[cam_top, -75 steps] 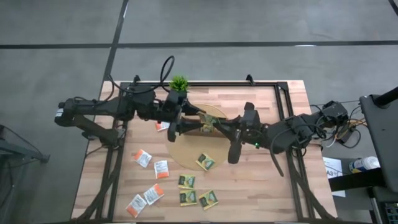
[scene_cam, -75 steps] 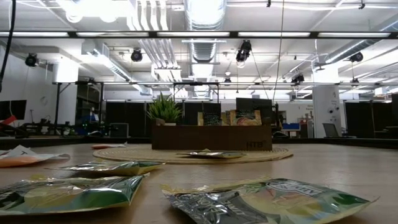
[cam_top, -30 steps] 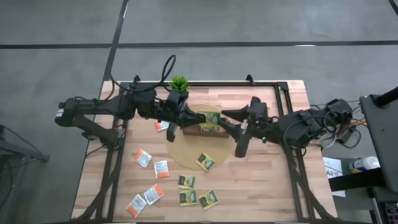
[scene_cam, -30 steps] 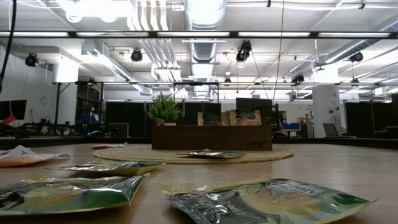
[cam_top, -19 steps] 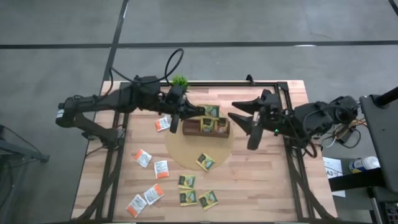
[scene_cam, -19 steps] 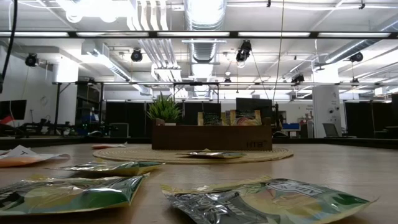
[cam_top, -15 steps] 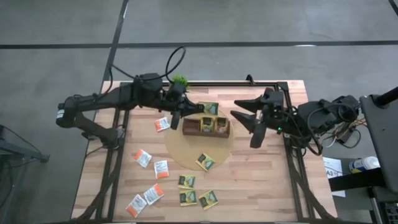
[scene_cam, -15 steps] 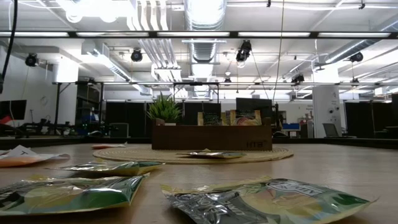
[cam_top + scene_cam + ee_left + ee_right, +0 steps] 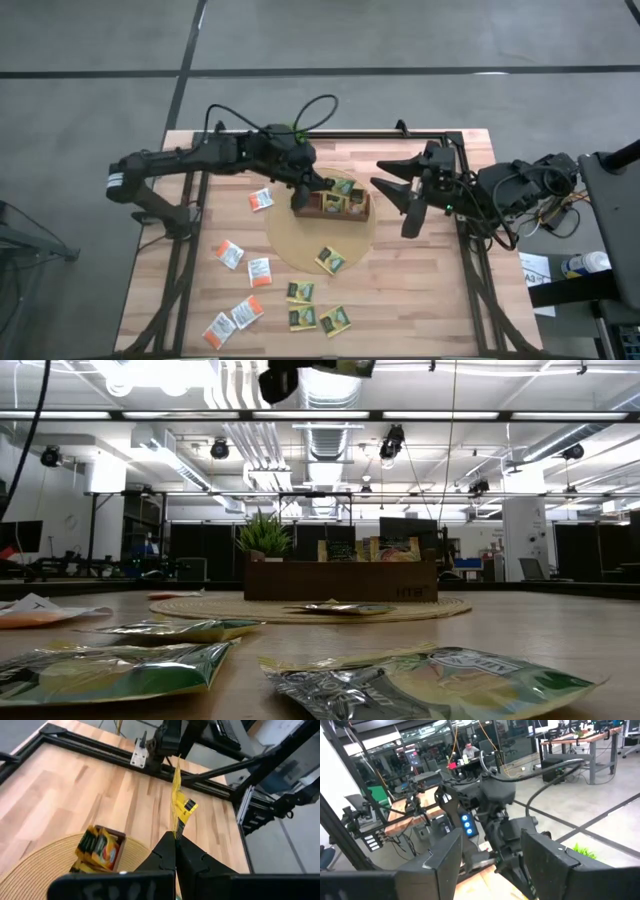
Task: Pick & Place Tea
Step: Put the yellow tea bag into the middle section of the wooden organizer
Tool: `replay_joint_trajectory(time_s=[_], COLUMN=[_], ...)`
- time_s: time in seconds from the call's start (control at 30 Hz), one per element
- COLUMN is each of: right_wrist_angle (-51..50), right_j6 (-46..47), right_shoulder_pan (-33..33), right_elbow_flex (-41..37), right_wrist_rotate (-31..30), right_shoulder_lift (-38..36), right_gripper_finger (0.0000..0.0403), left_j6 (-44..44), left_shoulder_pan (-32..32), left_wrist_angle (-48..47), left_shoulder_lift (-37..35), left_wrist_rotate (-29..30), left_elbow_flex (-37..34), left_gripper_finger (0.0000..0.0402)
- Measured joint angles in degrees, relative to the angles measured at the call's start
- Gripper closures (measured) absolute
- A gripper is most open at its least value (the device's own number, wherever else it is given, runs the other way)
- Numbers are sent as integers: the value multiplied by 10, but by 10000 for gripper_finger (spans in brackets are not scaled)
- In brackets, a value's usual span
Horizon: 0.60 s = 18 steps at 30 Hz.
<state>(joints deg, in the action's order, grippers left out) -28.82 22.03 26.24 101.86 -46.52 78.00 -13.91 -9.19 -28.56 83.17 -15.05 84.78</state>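
Behind the table [image 9: 420,290] we see a big room with bright lights. Our left tool [image 9: 175,840] hangs over the brown tray [image 9: 332,204] on the round mat [image 9: 300,245], its fingers pressed together on a yellow tea sachet [image 9: 178,802] that stands upright. Our right tool [image 9: 395,197] waits near the table's right side with its fingers spread wide, holding nothing. More tea sachets [image 9: 300,292] lie flat on the table and mat, and some stand in the tray.
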Motion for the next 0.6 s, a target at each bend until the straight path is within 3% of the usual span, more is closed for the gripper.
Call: replay_joint_trajectory(time_s=[0.6], right_wrist_angle=[-12], right_j6=[0], right_shoulder_pan=[0], right_elbow_flex=[0], right_wrist_rotate=[-1], right_shoulder_lift=[0], right_gripper_finger=[204], left_j6=[133], left_shoulder_pan=[-30], left_wrist_angle=[-219], left_shoulder_lift=[139], left_wrist_rotate=[-5], left_elbow_flex=[144], left_gripper_finger=[401])
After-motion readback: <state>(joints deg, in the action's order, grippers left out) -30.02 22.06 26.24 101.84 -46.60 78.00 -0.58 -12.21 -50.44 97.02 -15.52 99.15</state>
